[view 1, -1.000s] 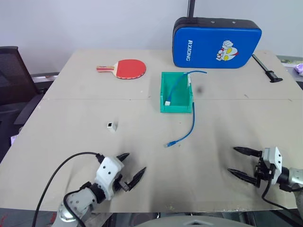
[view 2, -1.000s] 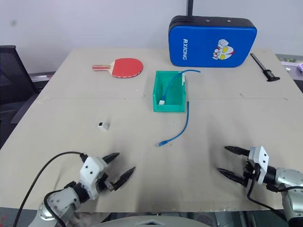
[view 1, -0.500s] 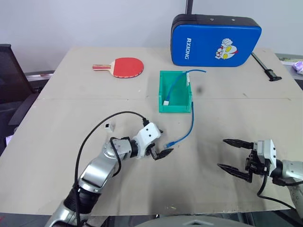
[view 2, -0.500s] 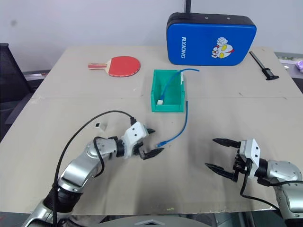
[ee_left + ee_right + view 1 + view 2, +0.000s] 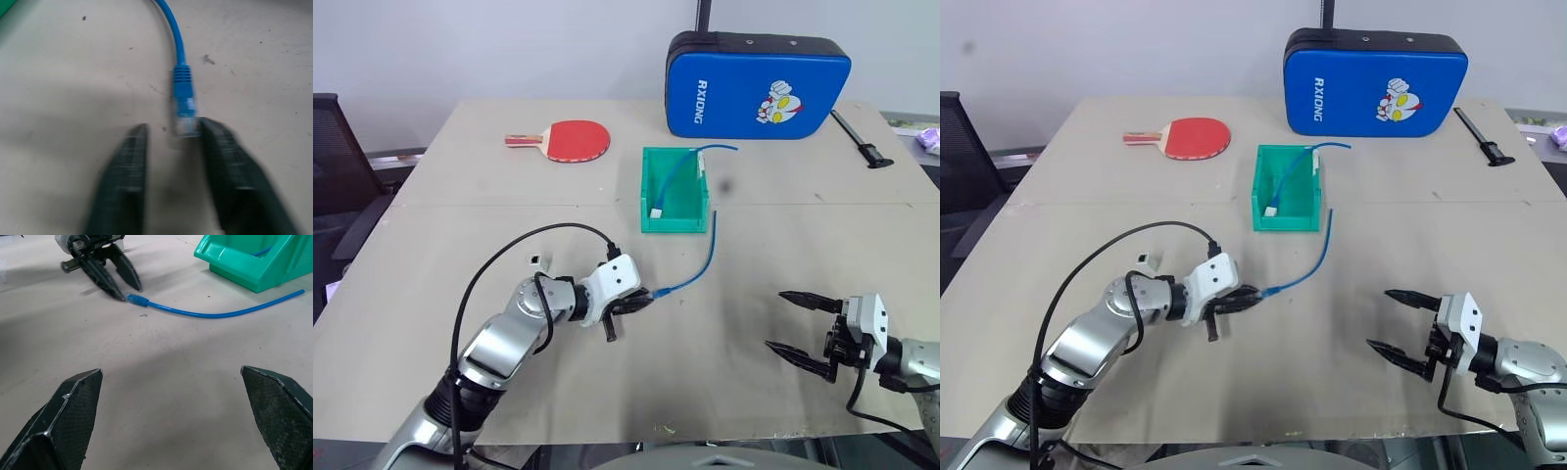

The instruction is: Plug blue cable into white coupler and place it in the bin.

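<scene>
The blue cable (image 5: 710, 250) lies on the table, running from beside the green bin (image 5: 646, 201) down to its clear plug (image 5: 185, 115). My left gripper (image 5: 628, 311) sits at that plug, and its fingers (image 5: 122, 176) stand apart. The plug lies between them, against one finger. Left of that arm, the small white coupler (image 5: 539, 260) stands on the table by itself. My right gripper (image 5: 776, 320) hovers open and empty near the table's front right. Inside the bin lies another blue cable tipped with a white block (image 5: 659, 209).
A blue case (image 5: 759, 86) stands at the table's far edge, with a red paddle (image 5: 578, 140) to its left. A black tool (image 5: 864, 145) lies at the far right. A dark chair (image 5: 333, 147) stands beside the table's left edge.
My left arm swung from the table's front edge forward and right to the cable's plug, and its fingers have narrowed around it. The right gripper rose slightly and stays open.
</scene>
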Robot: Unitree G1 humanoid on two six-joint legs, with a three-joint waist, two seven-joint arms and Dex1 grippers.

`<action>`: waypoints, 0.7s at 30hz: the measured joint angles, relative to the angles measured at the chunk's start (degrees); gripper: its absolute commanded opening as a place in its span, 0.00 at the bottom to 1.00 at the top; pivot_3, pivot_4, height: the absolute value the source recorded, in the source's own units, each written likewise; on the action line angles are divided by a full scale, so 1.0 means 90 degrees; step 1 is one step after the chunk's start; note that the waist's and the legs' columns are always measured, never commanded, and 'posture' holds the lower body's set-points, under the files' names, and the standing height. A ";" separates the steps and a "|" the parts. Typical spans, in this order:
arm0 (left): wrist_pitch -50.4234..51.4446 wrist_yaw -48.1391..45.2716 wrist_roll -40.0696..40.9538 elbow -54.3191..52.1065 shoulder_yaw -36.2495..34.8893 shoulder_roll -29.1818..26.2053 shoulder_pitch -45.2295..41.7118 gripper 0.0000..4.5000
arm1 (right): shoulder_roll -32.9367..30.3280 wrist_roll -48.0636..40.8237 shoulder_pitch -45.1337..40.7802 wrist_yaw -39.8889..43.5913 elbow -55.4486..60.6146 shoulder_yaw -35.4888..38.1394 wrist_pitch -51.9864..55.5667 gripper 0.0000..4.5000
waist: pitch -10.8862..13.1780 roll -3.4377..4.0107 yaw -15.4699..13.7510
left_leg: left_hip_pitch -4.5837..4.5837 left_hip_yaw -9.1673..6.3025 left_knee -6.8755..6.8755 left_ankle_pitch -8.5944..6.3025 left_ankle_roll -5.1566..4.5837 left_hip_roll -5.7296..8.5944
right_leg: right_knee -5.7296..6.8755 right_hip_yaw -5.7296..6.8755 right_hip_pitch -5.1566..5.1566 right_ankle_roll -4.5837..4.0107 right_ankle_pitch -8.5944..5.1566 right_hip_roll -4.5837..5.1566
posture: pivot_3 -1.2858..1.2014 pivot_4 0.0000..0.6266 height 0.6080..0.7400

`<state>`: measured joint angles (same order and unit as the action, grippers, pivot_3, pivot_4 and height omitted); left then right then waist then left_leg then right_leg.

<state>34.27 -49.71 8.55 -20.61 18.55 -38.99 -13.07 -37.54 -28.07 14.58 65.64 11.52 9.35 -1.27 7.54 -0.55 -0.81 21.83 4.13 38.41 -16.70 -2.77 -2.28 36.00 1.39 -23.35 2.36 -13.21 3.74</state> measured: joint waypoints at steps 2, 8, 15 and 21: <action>0.0022 0.0049 0.0002 -0.0003 -0.0015 0.0086 0.0029 0.00 | 0.0001 0.0006 -0.0048 0.0003 0.0000 -0.0003 -0.0003 1.00 | -0.0001 0.0002 -0.0002 | 0.0000 0.0002 0.0000 0.0000 0.0000 0.0002 | 0.0000 -0.0005 0.0000 0.0000 0.0000 0.0001 | 0.52 0.24 0.91; 0.0094 0.0125 0.0475 -0.0004 -0.0331 0.0670 0.0363 0.00 | 0.0008 -0.0236 -0.0162 -0.0007 0.0110 -0.0018 0.0333 1.00 | -0.0001 0.0001 -0.0035 | 0.0008 0.0001 0.0010 0.0000 0.0000 0.0002 | -0.0001 -0.0006 0.0001 0.0001 0.0001 0.0008 | 0.52 0.24 0.91; 0.1348 0.0022 0.2735 -0.0684 -0.0912 0.1778 0.0432 0.00 | -0.0029 -0.1555 0.0125 -0.0942 0.1431 -0.0299 0.2650 1.00 | 0.0011 -0.0018 -0.0008 | 0.0010 -0.0013 0.0013 0.0000 0.0000 -0.0005 | 0.0016 0.0008 0.0000 0.0000 0.0001 0.0013 | 0.52 0.24 0.91; 0.1890 0.0176 0.3784 -0.0772 -0.1181 0.2041 0.0314 0.00 | 0.0260 -0.3345 -0.0275 -0.2135 0.2127 -0.0298 0.4211 1.00 | 0.0022 -0.0036 0.0008 | -0.0001 -0.0017 0.0026 0.0000 0.0000 0.0002 | 0.0048 0.0000 -0.0001 -0.0003 0.0001 0.0006 | 0.52 0.24 0.91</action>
<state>51.28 -48.13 42.60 -27.56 7.92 -20.61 -10.24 -35.20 -58.17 12.10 46.42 30.66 6.66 36.63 7.73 -0.88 -0.74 21.82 3.98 38.64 -16.70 -2.77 -2.26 36.43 1.39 -23.36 2.33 -13.21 3.79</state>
